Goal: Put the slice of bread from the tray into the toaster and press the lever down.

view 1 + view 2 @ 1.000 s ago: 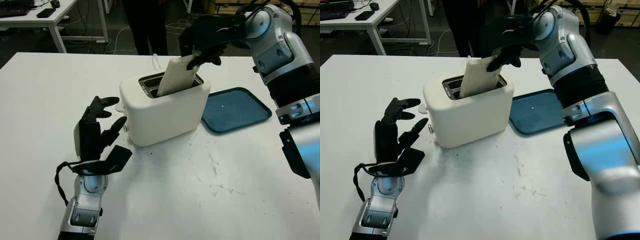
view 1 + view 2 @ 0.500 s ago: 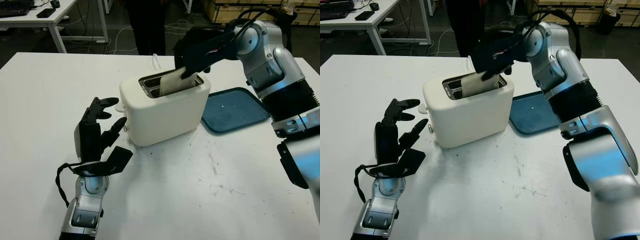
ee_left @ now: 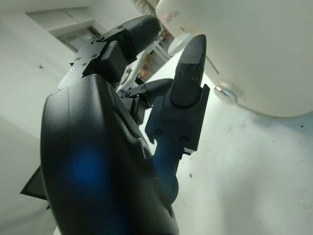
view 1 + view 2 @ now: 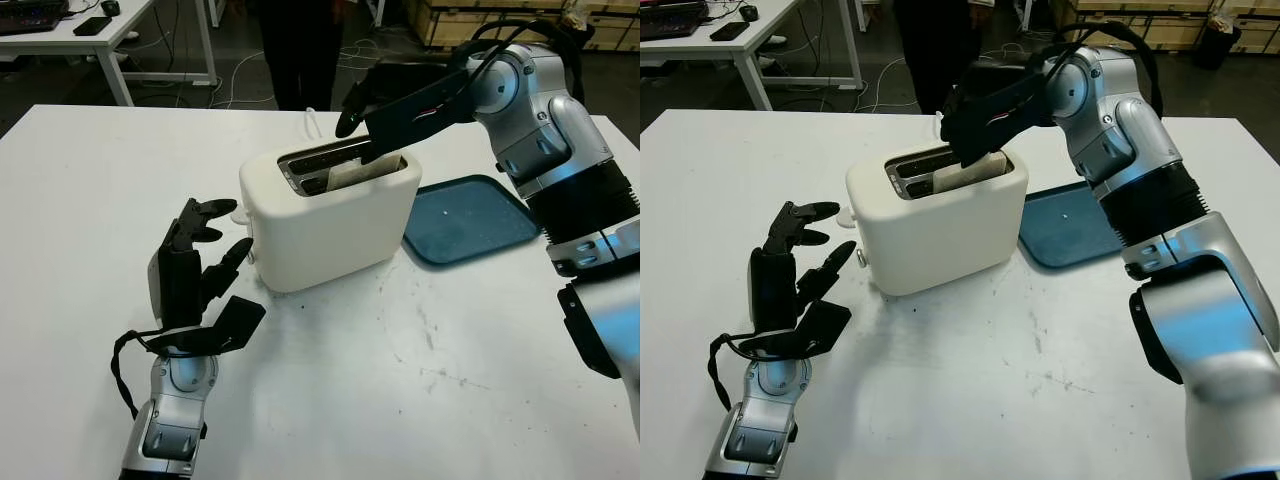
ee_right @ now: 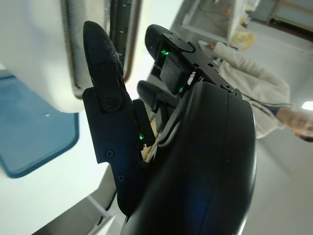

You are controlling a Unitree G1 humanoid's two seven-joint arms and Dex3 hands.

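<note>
A white toaster (image 4: 330,215) stands mid-table, its two slots facing up. The slice of bread (image 4: 352,176) sits low in the nearer slot, with just its pale top edge showing. My right hand (image 4: 358,140) hovers open right over that slot, fingers pointing nearly level to the left, without gripping the bread. The toaster's lever (image 4: 240,214) sticks out of its left end, still up. Just left of that end my left hand (image 4: 232,228) stands upright and open, close to the lever (image 3: 181,44) but not touching it. The blue tray (image 4: 470,215) lies empty to the right of the toaster.
A person (image 4: 300,50) stands behind the table's far edge. A white cable (image 4: 312,122) runs off behind the toaster. Another table (image 4: 80,30) stands at the far left. The white tabletop (image 4: 400,380) in front of the toaster is bare and scuffed.
The bread went from leaning halfway out of the slot to sunk down inside it. My right hand pushed it down and let go. My left hand stayed put.
</note>
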